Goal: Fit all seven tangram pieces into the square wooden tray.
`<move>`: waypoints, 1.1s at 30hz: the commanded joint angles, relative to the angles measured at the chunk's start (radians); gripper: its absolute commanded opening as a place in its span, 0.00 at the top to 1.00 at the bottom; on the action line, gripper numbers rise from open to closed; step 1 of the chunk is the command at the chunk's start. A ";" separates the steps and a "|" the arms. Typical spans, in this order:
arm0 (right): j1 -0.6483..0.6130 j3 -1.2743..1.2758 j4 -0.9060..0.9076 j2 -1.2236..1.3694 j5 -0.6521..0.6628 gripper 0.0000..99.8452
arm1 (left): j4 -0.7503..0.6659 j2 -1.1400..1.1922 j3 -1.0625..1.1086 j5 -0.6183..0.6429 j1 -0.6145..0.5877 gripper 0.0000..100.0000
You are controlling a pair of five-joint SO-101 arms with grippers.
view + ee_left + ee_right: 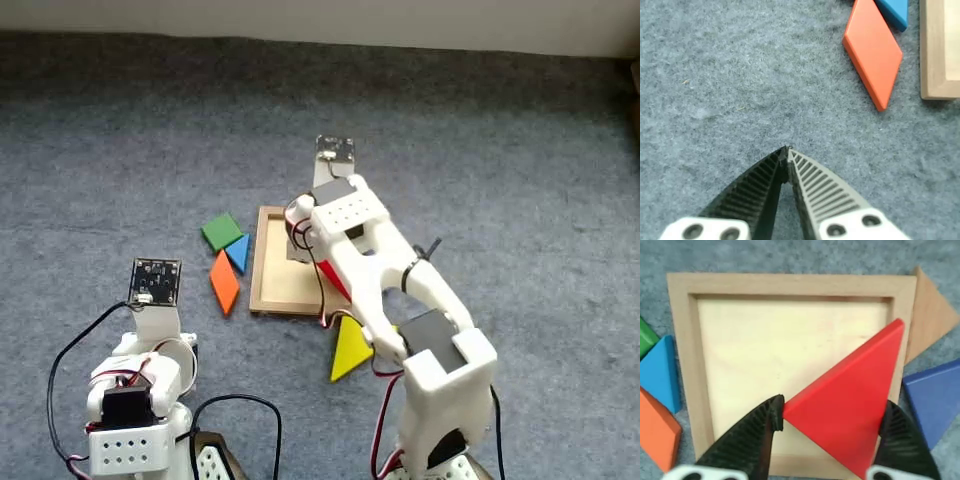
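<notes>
The square wooden tray (682, 365) lies on the carpet with its floor bare. My right gripper (832, 410) hangs over the tray's near side, shut on a large red triangle (850, 405) that is tilted, with one tip over the tray's rim. My left gripper (786, 151) is shut on nothing and sits low over bare carpet, apart from the orange parallelogram (872, 50). Beside the tray lie a green piece (221, 231), a small blue triangle (238, 251) and a yellow triangle (350, 347). A tan triangle (930, 315) and a dark blue piece (935, 397) lie on its other side.
Grey carpet (520, 160) covers the whole work area. The right arm (380, 270) reaches across the tray's (270, 290) right part and hides it from above. Loose cables (235, 405) run by the arm bases at the front.
</notes>
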 commanded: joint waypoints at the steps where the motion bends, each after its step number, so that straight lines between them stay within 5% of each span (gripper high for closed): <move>1: 0.010 -0.084 -0.008 0.004 -0.008 0.77 | 0.006 -0.008 0.021 0.006 -0.005 0.99; 17: 0.027 -0.124 0.036 0.056 0.098 0.76 | 0.006 -0.008 0.021 0.006 -0.005 0.99; 23: 0.058 -0.124 0.073 0.056 0.095 0.59 | 0.006 -0.008 0.021 0.006 -0.005 0.99; 33: 0.044 -0.186 0.148 0.021 0.100 0.59 | 0.006 -0.008 0.021 0.006 -0.005 0.99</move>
